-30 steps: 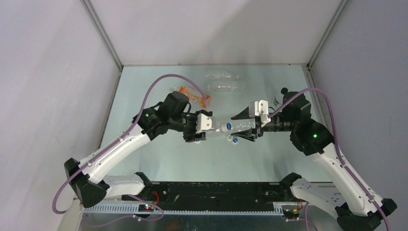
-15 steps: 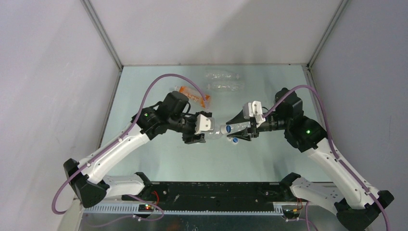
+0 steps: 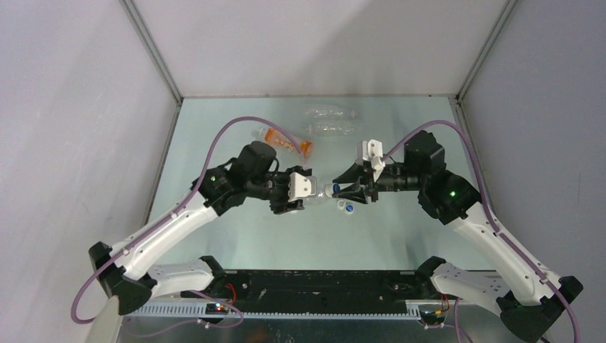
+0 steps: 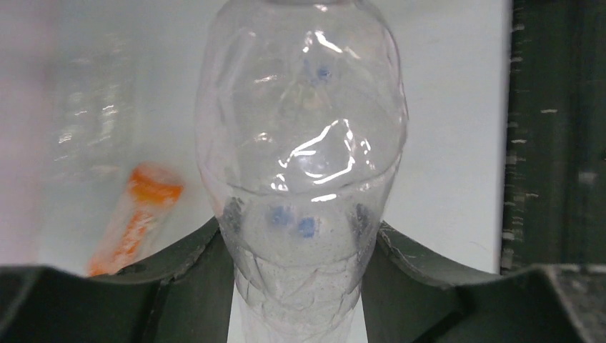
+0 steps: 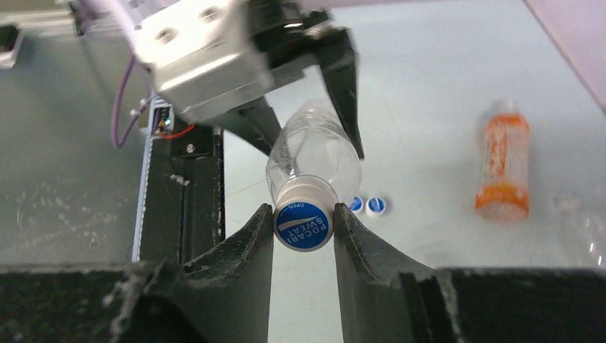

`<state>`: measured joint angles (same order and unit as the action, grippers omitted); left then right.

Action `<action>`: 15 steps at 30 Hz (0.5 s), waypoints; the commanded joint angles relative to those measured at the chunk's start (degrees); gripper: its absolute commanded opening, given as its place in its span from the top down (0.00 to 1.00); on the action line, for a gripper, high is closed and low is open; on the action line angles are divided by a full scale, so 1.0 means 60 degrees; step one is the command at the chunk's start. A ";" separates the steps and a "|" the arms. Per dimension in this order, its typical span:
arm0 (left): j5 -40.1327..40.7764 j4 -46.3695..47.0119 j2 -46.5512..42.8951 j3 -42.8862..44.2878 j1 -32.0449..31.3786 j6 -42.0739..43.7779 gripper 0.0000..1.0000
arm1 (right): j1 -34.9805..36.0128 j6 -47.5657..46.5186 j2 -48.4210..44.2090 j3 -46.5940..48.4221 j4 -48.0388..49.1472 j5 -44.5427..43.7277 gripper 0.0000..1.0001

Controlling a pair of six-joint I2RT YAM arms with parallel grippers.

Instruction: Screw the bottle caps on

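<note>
A clear ribbed bottle (image 3: 319, 194) hangs level above the table, and my left gripper (image 3: 304, 197) is shut on its body. In the left wrist view the bottle (image 4: 304, 136) fills the gap between the dark fingers (image 4: 189, 286). Its neck points right and carries a white bottle cap with a blue top (image 5: 304, 226). My right gripper (image 5: 304, 211) is shut on that cap, both fingers touching its sides; from above it (image 3: 339, 191) meets the neck. Two loose blue-topped caps (image 5: 376, 206) (image 3: 346, 207) lie on the table below.
An orange-labelled bottle (image 3: 284, 140) lies behind the left arm, also in the right wrist view (image 5: 502, 168). Two clear bottles (image 3: 330, 112) (image 3: 333, 128) lie at the back of the table. The black base rail (image 3: 314, 282) runs along the near edge.
My right gripper moved left onto the bottle's neck and its jaws closed in around the cap. The left gripper kept its hold on the bottle and barely shifted.
</note>
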<state>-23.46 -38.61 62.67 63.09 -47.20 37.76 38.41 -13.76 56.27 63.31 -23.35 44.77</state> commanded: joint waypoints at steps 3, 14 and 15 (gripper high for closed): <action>0.4543 0.5373 -0.1439 -0.2090 -0.1432 -0.0362 0.87 | 0.0895 0.4539 0.0217 0.0232 0.0365 -0.4431 1.00; 0.9756 1.0754 -0.0484 -0.4122 -0.3558 0.1597 0.85 | 0.1303 0.8730 0.0377 0.0237 -0.0384 -0.8027 1.00; 0.9866 1.1082 -0.0345 -0.4222 -0.3588 0.1704 0.85 | 0.1296 0.8866 0.0348 0.0233 -0.0414 -0.8310 1.00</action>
<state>27.94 7.62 58.63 37.80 -65.56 42.39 45.82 30.17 57.39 63.37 -25.69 6.96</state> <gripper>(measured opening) 0.577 0.343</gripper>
